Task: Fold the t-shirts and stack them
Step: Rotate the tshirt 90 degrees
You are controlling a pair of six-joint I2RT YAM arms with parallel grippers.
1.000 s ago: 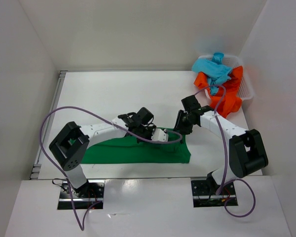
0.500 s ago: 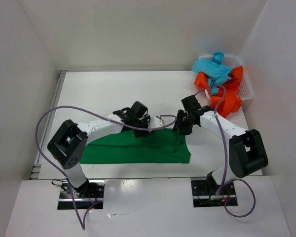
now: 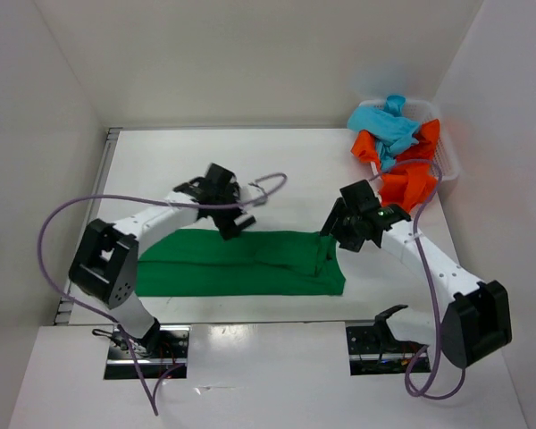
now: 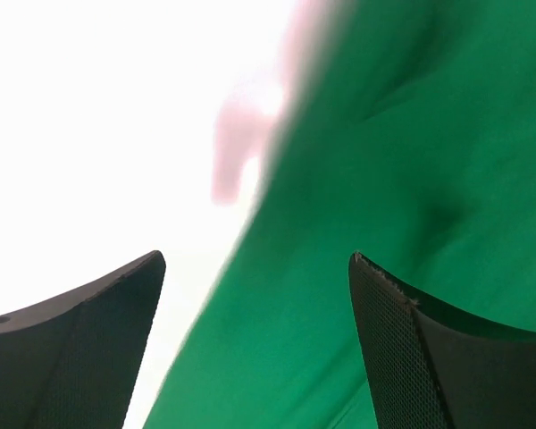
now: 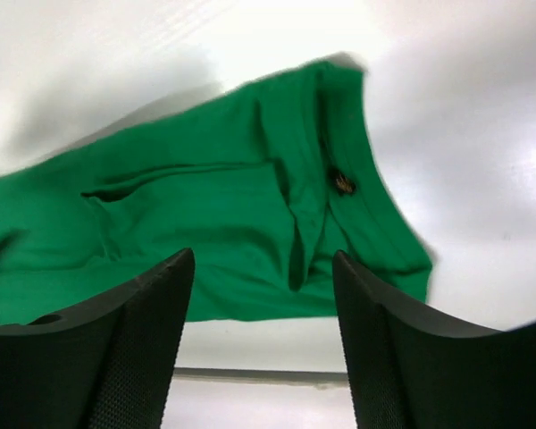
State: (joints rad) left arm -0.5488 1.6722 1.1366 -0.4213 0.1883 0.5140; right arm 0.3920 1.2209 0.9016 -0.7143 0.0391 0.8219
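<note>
The dark green t-shirt [image 3: 250, 262] lies on the table as a long folded band, its collar end at the right [image 5: 339, 223]. Above its far edge hovers my left gripper [image 3: 235, 223], open with nothing between the fingers; the green cloth [image 4: 384, 206] fills only part of the space under it. My right gripper [image 3: 347, 234] hangs over the shirt's right end, open and empty. The turquoise-blue t-shirt [image 3: 389, 125] and the orange-red t-shirt [image 3: 409, 174] lie crumpled in and over the basket at the far right.
The white mesh basket [image 3: 449, 161] stands in the far right corner against the wall. White walls close the table on the left, back and right. A purple cable [image 3: 270, 181] loops above the left wrist.
Both grippers have opened and let go of the green shirt. The left one drew back to the left and the right one lifted away. The shirt now lies flat as a folded band.
</note>
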